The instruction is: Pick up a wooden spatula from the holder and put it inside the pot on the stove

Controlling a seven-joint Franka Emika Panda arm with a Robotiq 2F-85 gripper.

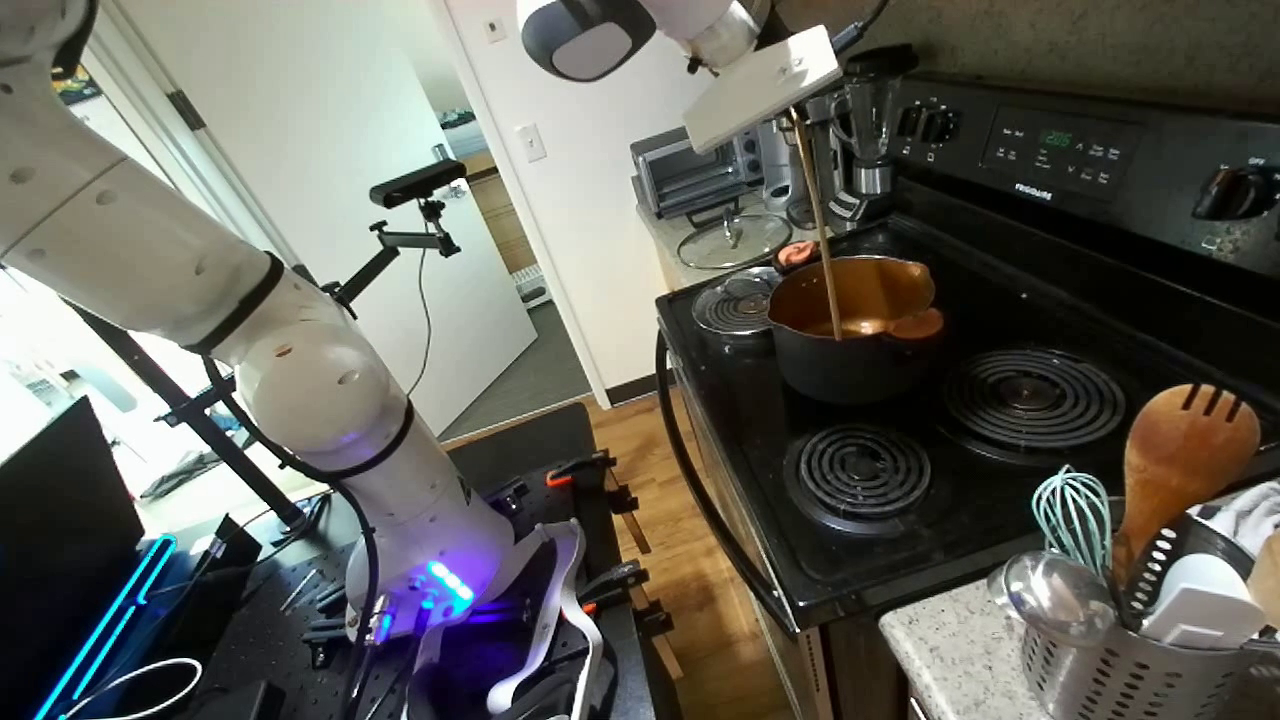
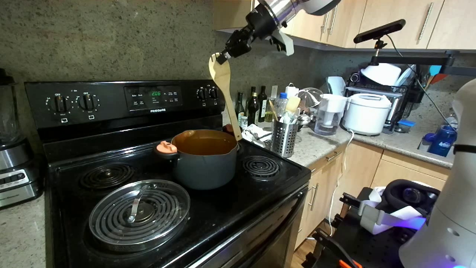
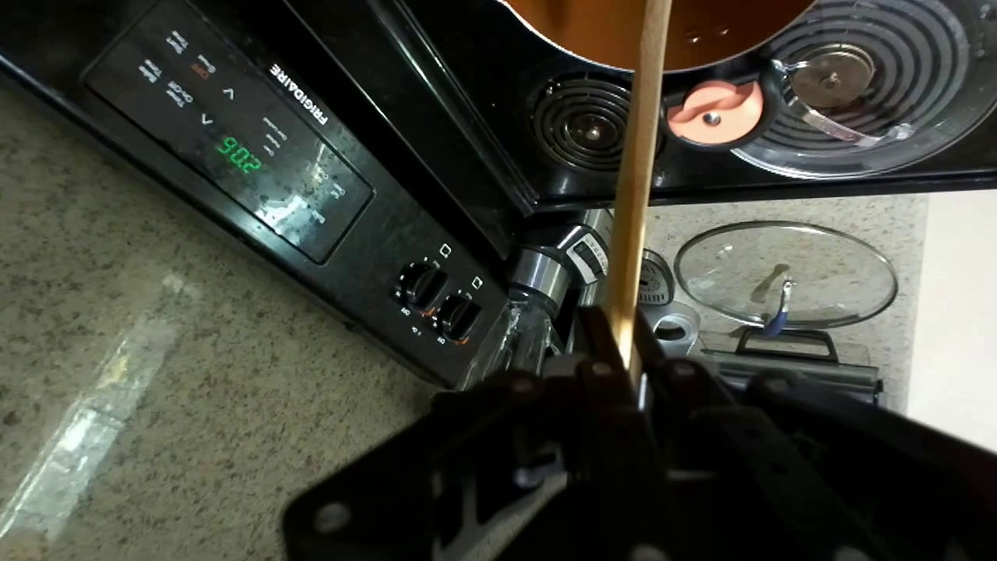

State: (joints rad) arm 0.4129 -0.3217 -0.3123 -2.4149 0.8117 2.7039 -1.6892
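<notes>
To my left a glass lid (image 2: 140, 212) lies flat on the stove (image 2: 223, 208), and beside it the pot (image 2: 204, 171) stands open, I guess so things can drop in. Up high, the claw (image 2: 222, 58) pinches the wooden spatula (image 2: 222, 77) by its wide end, likely so the handle goes in first; I can't tell if the low tip touches the pot. Further right, the holder (image 2: 285, 138) stands on the worktop (image 2: 316, 149).

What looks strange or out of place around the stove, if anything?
The pot seems to stand between the burners, centred on none. A glass lid lies over one of them, an odd resting place. The gripper holds the wooden spatula by its blade, handle down, so it looks inverted.
</notes>
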